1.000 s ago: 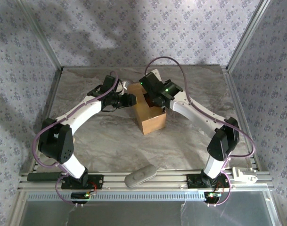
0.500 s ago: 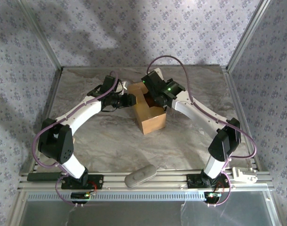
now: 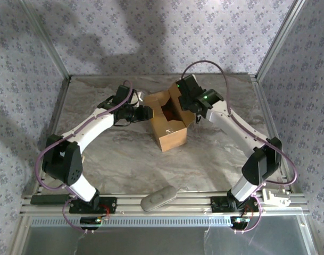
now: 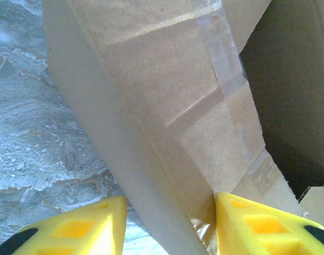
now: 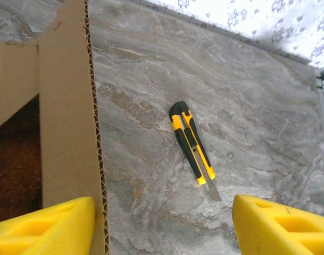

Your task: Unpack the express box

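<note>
- The express box (image 3: 171, 135) is plain brown cardboard, matt and slightly fibrous (its cut flap edge shows the corrugated core).
- The tape (image 4: 225, 58) along its seam is clear, glossy film.
- The worktop (image 5: 247, 90) looks like grey veined stone, smooth with a dull sheen.
- The utility knife (image 5: 191, 149) has a yellow-and-black plastic body and a metal blade.
- The fingers (image 4: 76, 228) of the left gripper (image 4: 169, 226) are yellow and matt.
</note>
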Available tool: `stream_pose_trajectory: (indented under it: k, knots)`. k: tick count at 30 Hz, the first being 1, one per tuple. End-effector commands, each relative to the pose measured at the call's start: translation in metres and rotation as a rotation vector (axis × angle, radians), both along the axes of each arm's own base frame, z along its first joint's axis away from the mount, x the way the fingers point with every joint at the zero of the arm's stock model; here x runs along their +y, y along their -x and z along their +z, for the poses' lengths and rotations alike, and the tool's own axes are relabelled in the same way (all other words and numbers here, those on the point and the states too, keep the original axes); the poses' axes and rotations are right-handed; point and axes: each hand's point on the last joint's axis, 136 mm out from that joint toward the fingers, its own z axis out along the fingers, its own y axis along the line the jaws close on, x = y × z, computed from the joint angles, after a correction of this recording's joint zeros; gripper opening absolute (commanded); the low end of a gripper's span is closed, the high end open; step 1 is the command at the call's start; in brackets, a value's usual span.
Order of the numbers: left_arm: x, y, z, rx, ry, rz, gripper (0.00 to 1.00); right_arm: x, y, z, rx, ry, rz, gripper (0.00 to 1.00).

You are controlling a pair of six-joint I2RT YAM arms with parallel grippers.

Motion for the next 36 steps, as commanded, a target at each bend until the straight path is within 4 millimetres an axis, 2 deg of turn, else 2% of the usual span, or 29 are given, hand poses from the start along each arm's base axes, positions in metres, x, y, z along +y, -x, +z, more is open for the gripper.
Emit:
stream_pose_trajectory:
  k: [1, 8, 12, 18, 21, 23, 31, 36]
  knots:
    - [0.055, 0.049, -0.080, 0.276, -0.311, 0.046, 0.45, -0.010, 0.007, -0.006, 0.027, -0.074, -0.028, 0.69]
    - [0.040, 0.043, -0.062, 0.212, -0.310, 0.006, 0.46, -0.018, 0.014, -0.035, 0.066, -0.116, -0.074, 0.68]
    - [0.030, 0.035, -0.045, 0.164, -0.332, -0.007, 0.48, -0.018, 0.023, -0.049, 0.071, -0.168, -0.099, 0.68]
    - [0.019, 0.017, -0.003, 0.099, -0.349, -0.010, 0.53, -0.025, 0.040, -0.054, 0.041, -0.218, -0.145, 0.67]
    - [0.011, 0.012, 0.021, 0.070, -0.381, -0.028, 0.55, -0.032, 0.053, -0.062, 0.039, -0.223, -0.174, 0.67]
    - [0.005, 0.010, 0.032, 0.062, -0.404, -0.042, 0.56, -0.033, 0.057, -0.060, 0.010, -0.248, -0.187, 0.67]
    - [-0.021, 0.006, 0.060, 0.029, -0.532, -0.080, 0.59, -0.035, 0.074, -0.070, -0.005, -0.319, -0.208, 0.67]
    - [-0.034, 0.003, 0.068, 0.007, -0.594, -0.095, 0.60, -0.038, 0.077, -0.068, -0.024, -0.324, -0.212, 0.67]
